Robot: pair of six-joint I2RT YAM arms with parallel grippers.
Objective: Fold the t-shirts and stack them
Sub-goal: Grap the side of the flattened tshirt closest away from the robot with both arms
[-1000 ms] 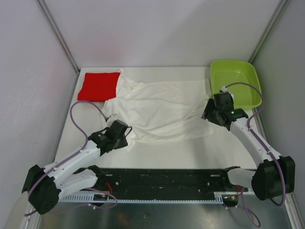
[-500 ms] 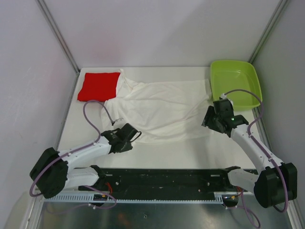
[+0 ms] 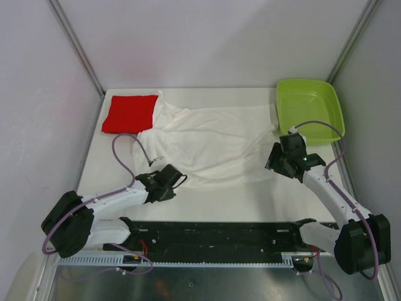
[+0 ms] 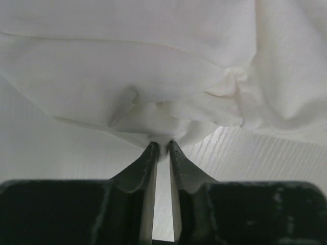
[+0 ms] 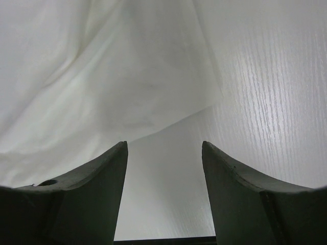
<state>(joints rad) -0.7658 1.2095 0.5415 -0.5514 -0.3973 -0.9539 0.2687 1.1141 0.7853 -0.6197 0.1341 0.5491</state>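
From above, the white shirt [image 3: 213, 141] is seen spread between the left gripper [image 3: 178, 179] and right gripper [image 3: 273, 162], the red cloth [image 3: 130, 113] lying beyond the left one. At the left wrist, jaws are seen nearly together at the hem just ahead; whether it is clamped cannot be told. At the right wrist, jaws are held wide apart, the shirt's corner just ahead.

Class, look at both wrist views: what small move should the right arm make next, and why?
Probably ease the right tool forward onto the corner of the white shirt, then close. Its jaws stand open with the hem just ahead of them, while the left tool seems to pinch the near hem.
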